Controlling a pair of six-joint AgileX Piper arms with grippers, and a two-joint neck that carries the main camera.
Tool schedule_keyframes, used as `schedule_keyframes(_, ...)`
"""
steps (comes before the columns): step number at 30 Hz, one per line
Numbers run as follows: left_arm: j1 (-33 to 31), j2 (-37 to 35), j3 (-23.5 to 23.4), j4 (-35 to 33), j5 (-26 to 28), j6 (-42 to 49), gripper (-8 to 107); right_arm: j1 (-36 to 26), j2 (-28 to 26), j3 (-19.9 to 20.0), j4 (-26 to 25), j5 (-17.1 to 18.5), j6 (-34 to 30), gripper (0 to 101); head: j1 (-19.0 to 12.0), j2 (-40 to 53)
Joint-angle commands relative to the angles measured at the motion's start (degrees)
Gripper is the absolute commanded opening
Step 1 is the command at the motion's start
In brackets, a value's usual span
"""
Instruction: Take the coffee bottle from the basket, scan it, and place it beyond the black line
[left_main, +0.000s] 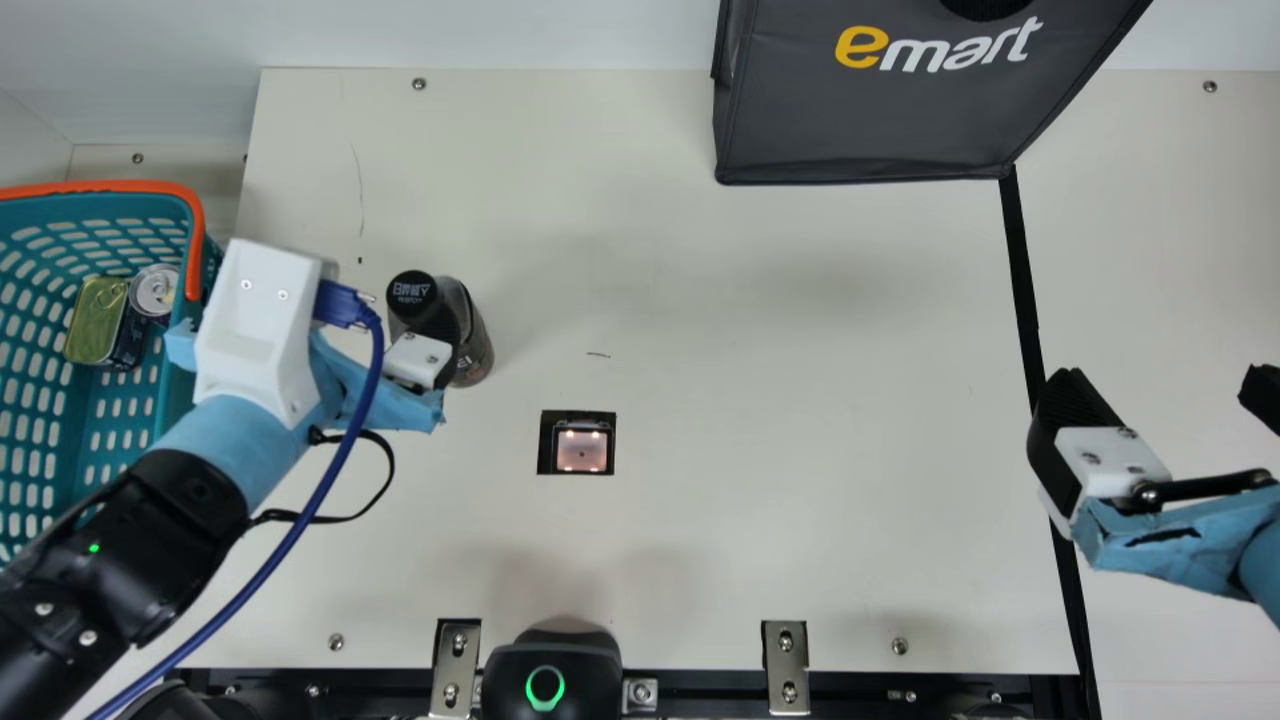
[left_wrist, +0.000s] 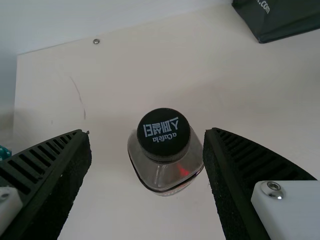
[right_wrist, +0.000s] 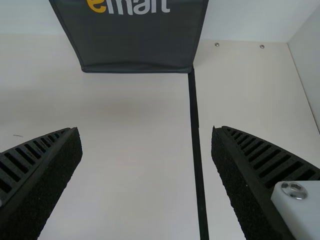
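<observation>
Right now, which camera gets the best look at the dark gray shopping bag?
The main view: the dark gray shopping bag shows its whole front lettering and part of a side. The right wrist view cuts off the lettering's top; the left wrist view catches a lower corner.

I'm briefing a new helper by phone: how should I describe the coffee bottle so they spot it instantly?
Find the teal basket with the orange handle. Just right of it in the main view, a bottle stands by the left gripper. Its black screw cap with white lettering sets it apart from the pull-tab cans inside the basket.
</observation>
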Motion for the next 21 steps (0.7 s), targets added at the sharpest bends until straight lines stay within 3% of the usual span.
schedule_keyframes(1,-0.4,0.4,0.3,1.5,-0.1,-1.9,90,0.0,0.0,0.0,0.0,0.0,0.0,91,-1.5,0.0)
schedule_keyframes(19,-3.0,4.5,1.9,10.5,-2.0,-12.8,90,0.0,0.0,0.0,0.0,0.0,0.0,91,-1.5,0.0)
schedule_keyframes(21,-3.2,4.7,2.0,11.0,-1.9,-13.5,77,0.0,0.0,0.0,0.0,0.0,0.0,91,-1.5,0.0)
